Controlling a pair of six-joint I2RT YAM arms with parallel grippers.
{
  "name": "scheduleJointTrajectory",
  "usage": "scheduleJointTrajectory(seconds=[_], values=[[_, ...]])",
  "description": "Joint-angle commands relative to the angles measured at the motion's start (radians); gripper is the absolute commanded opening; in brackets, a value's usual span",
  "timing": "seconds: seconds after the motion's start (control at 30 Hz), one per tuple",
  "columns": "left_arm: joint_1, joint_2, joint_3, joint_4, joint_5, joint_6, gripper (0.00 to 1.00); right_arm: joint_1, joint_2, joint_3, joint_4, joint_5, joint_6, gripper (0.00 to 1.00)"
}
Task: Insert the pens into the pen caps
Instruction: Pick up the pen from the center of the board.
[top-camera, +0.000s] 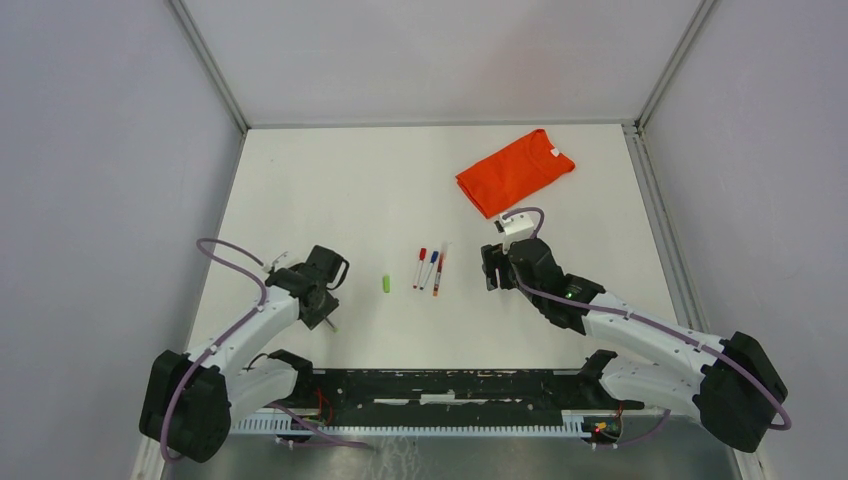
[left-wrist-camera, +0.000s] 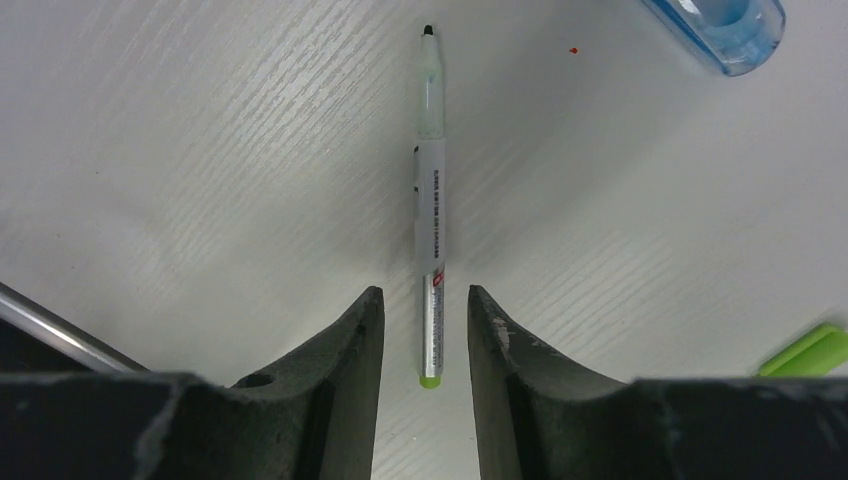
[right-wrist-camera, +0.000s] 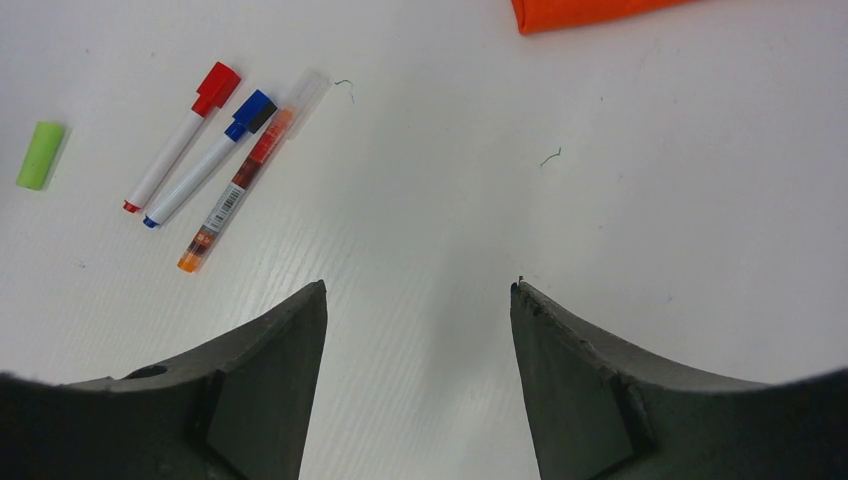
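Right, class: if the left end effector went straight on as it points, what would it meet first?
Probably the green pen, which the open left end effector straddles; depth is unclear.

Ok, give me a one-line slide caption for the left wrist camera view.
Left gripper open astride the uncapped green pen at its tail end, green cap lying apart at frame right.

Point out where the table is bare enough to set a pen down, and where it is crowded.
Bare: the far-left table, left of the orange shirt; also the near strip between the left gripper and right gripper, on the robot's side of the three pens. Crowded: the green cap beside those pens.
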Motion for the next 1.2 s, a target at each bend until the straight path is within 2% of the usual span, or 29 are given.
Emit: scheduleJointTrajectory(seconds=[0.0,0.3,0.53,0.83,1.17], values=[[0.007,0.025,-0.009,0.035,-0.041,-0.068,0.42,0.004,0.005,0.008,0.007,0.005,0.001,0.73],[0.008,0.099,-0.039,0.124,-0.032,-0.046,0.35,0.005,0.008,0.014,0.002,0.006,-0.001,0.73],[0.008,0.111,-0.055,0.142,-0.028,-0.047,0.20,0.005,0.010,0.021,-0.001,0.010,-0.005,0.73],[0.009,0.041,-0.012,0.081,-0.068,-0.044,0.14,0.006,0.006,0.032,-0.008,0.017,-0.010,0.73],[-0.002,-0.088,0.103,0.058,-0.071,0.093,0.10,0.005,-0.025,0.038,0.008,0.005,-0.011,0.73]])
